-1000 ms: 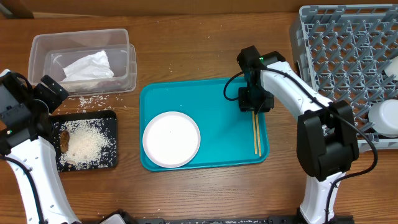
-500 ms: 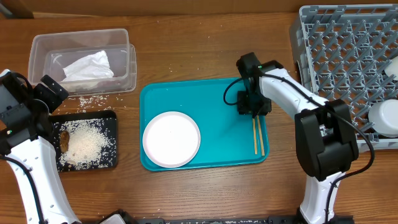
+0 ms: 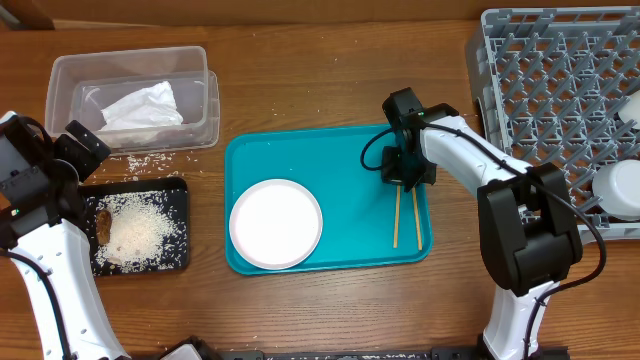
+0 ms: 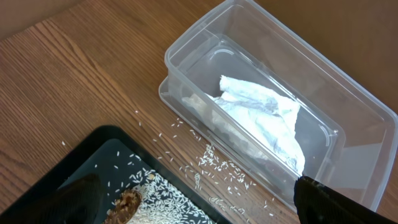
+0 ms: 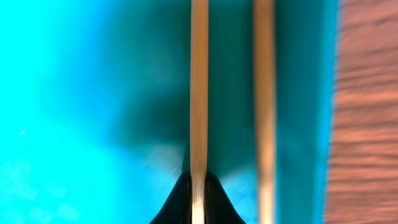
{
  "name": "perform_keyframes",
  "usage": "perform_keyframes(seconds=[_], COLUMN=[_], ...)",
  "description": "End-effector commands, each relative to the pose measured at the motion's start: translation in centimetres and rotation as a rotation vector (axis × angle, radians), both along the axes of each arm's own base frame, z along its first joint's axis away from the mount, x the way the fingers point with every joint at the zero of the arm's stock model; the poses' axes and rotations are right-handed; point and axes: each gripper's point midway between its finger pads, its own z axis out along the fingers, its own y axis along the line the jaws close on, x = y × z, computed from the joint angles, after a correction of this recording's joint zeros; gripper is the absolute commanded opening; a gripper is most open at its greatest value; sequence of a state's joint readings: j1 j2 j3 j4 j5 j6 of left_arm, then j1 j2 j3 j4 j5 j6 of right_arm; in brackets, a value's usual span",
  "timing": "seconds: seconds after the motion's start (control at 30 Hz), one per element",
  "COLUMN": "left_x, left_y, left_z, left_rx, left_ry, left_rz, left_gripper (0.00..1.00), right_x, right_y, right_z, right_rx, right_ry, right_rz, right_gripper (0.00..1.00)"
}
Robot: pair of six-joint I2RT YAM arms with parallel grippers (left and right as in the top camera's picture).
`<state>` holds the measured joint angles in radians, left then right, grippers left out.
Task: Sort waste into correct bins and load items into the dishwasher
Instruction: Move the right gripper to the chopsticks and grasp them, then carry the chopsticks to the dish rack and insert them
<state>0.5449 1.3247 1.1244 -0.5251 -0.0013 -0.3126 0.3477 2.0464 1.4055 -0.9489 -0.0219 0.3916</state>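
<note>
My right gripper (image 3: 405,172) is low over the teal tray (image 3: 350,200), shut on one pale chopstick (image 5: 199,93). That chopstick points toward the tray's front edge (image 3: 396,218). The second chopstick (image 3: 417,215) lies on the tray just to its right, near the rim, and also shows in the right wrist view (image 5: 264,93). The large white plate (image 3: 276,223) sits on the tray's left half. My left gripper (image 4: 199,205) is open and empty above the black tray (image 3: 178,195), which holds rice (image 3: 135,228) and a brown lump (image 4: 127,202). The clear tub (image 3: 195,60) holds the white napkin (image 4: 267,118).
The grey dish rack (image 3: 545,90) stands at the far right, with a white dish (image 3: 620,185) at its right edge. Loose rice grains (image 4: 217,165) lie on the wood between tub and black tray.
The chopstick in my right gripper has swung left, apart from the other one, which stays by the tray's right rim. The left arm has not moved.
</note>
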Motion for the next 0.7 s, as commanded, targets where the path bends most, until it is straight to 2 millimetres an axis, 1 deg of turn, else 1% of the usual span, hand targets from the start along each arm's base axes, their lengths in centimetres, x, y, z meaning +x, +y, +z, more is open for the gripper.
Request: perform_keyframes(seconds=[0.0,0.07,0.1,0.17,0.2,0.27,0.3,0.37,0.4,0.47,0.5,0.57,0.67], left_x=[-0.1,-0.1,-0.1,-0.1,-0.1,-0.1,-0.1,-0.1,-0.1,-0.1,-0.1,-0.1,-0.1], left_y=[0.0,0.0,0.0,0.0,0.0,0.0,0.0,0.0,0.0,0.0,0.0,0.0,0.0], left_z=[0.9,0.9,0.9,0.9,0.9,0.9,0.9,0.9,0.9,0.9,0.9,0.9,0.9], left_rx=[0.012,0.012,0.012,0.012,0.012,0.012,0.012,0.012,0.012,0.012,0.012,0.012,0.012], left_ry=[-0.023,-0.023,-0.023,-0.023,-0.023,-0.023,-0.023,-0.023,-0.023,-0.023,-0.023,-0.023,-0.023], left_rz=[0.011,0.011,0.011,0.011,0.011,0.011,0.011,0.011,0.011,0.011,0.011,0.011,0.011], left_gripper=[1.0,1.0,1.0,1.0,1.0,1.0,1.0,1.0,1.0,1.0,1.0,1.0,1.0], right_x=[0.3,1.7,2.6,4.4,5.5,7.3,8.3,9.5,10.1,10.9,11.3,11.8,12.3], right_y=[1.7,1.4,1.0,-0.6,-2.0,-5.0,-7.0,-10.0,-12.1,-15.1,-16.4,-18.2,-20.1], right_z=[1.5,4.1,5.9,9.2,11.3,14.8,16.8,19.5,21.2,22.9,23.3,23.6,22.9], right_rx=[0.086,0.089,0.086,0.059,0.035,-0.008,-0.027,-0.041,-0.051,-0.077,-0.087,-0.073,-0.045], right_ry=[0.032,-0.006,-0.033,-0.091,-0.131,-0.201,-0.245,-0.309,-0.353,-0.41,-0.43,-0.46,-0.481], right_rz=[0.003,0.032,0.052,0.052,0.044,0.015,-0.009,-0.027,-0.026,-0.028,-0.036,-0.022,0.035], right_gripper=[0.04,0.04,0.04,0.04,0.04,0.04,0.04,0.04,0.04,0.04,0.04,0.04,0.04])
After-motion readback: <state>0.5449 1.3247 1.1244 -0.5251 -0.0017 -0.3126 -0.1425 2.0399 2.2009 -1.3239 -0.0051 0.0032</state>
